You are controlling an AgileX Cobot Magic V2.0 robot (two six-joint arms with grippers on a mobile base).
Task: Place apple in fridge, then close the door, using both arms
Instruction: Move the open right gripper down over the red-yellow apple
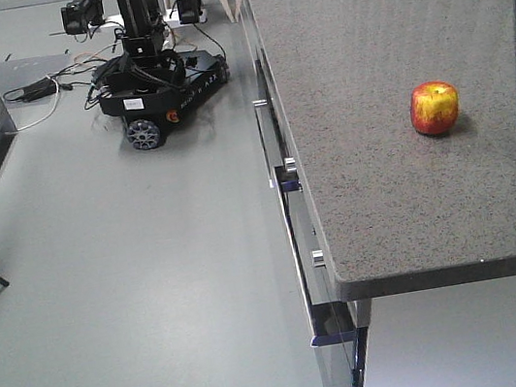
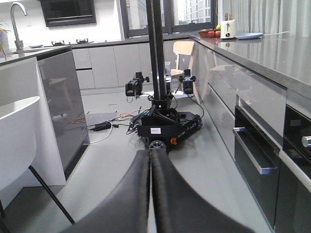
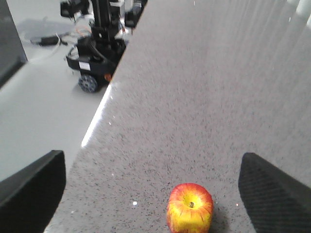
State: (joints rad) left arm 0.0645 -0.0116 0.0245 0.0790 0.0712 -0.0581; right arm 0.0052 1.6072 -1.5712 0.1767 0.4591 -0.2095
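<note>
apple: upright on speckled grey countertop, untouched. right gripper: fingers spread wide, empty, high above counter, not yet at apple. left gripper: fingers pressed together, empty, out over floor. status: nothing done; grasp, placing in fridge and door closing remain.

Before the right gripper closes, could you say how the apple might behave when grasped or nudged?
The apple is round, so a nudge would probably roll it across the flat counter. Its smooth skin may slip when squeezed off-centre. It sits stem up and holds its shape, so it is likely firm and rigid.
</note>
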